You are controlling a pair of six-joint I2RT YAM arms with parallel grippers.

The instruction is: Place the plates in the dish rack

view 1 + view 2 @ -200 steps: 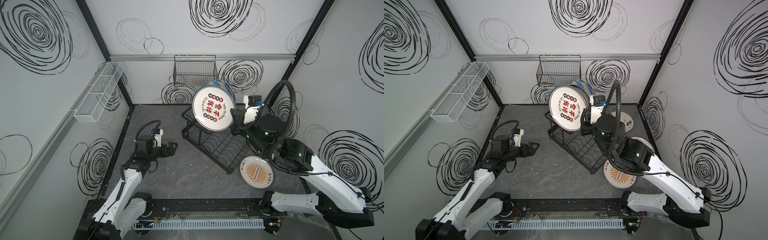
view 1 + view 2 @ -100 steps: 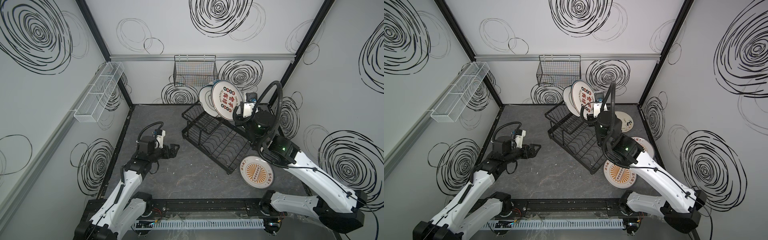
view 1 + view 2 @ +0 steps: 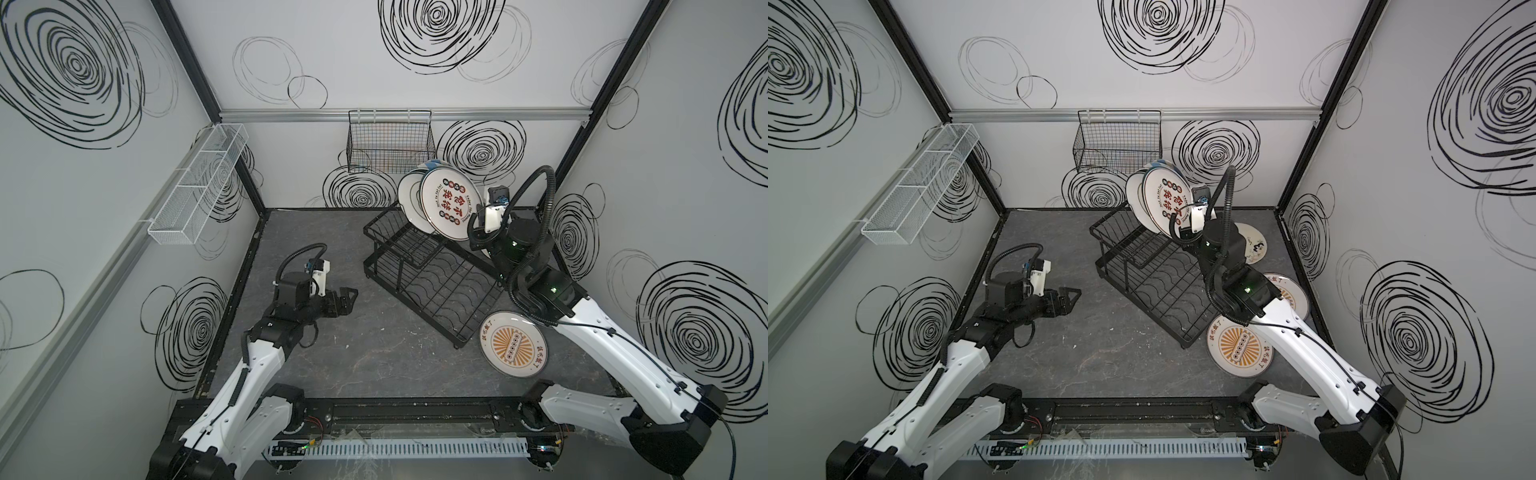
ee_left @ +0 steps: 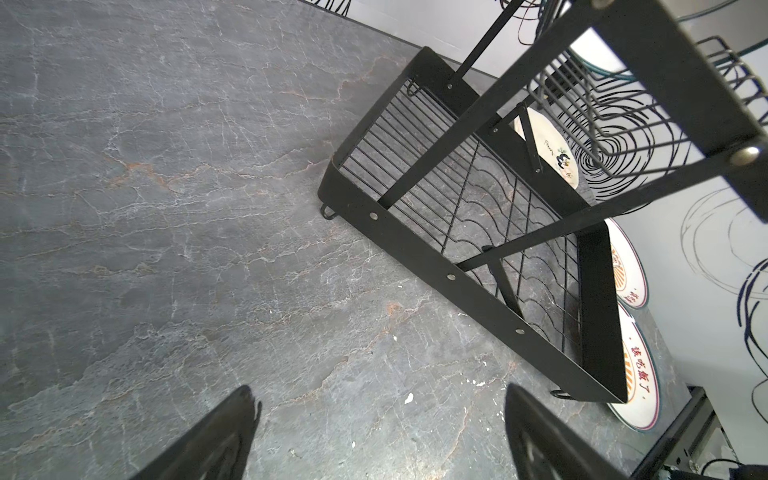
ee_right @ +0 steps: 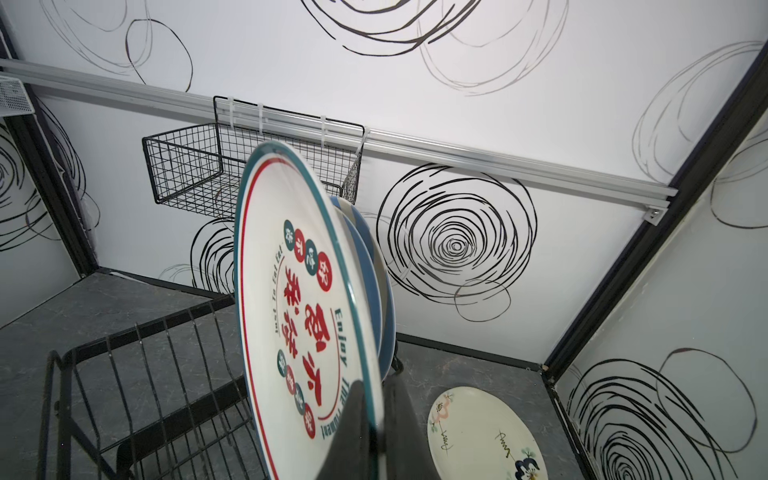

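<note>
Currently: nearest the front rail, one orange sunburst plate point(image 3: 513, 345) lies flat on the table point(image 3: 374, 365), just beside the near corner of the dish rack point(image 3: 432, 274). My left gripper point(image 3: 351, 301) hovers over bare tabletop left of the rack. Its jaws are spread wide and hold nothing, with free floor on every side.

The rack's long axis runs diagonally, near-right to far-left. The wavy wires of its lower tray show uncovered. A second sunburst plate point(image 3: 1287, 296) lies partly under my right arm, between the rack and the right wall. Farther on, a floral plate point(image 5: 478, 436) lies flat near that wall.

My right gripper point(image 5: 376, 388) is pinched narrow on the lower rim of the red-character plate point(image 5: 299, 316). The plate stands on edge over the rack's far end, tilted, face turned front-left. I cannot tell whether its rim sits in a slot. Blue striped plates point(image 5: 376, 274) stand close behind it, nearly parallel. The black grid basket point(image 3: 390, 145) hangs on the back wall just beyond their top rims.
</note>
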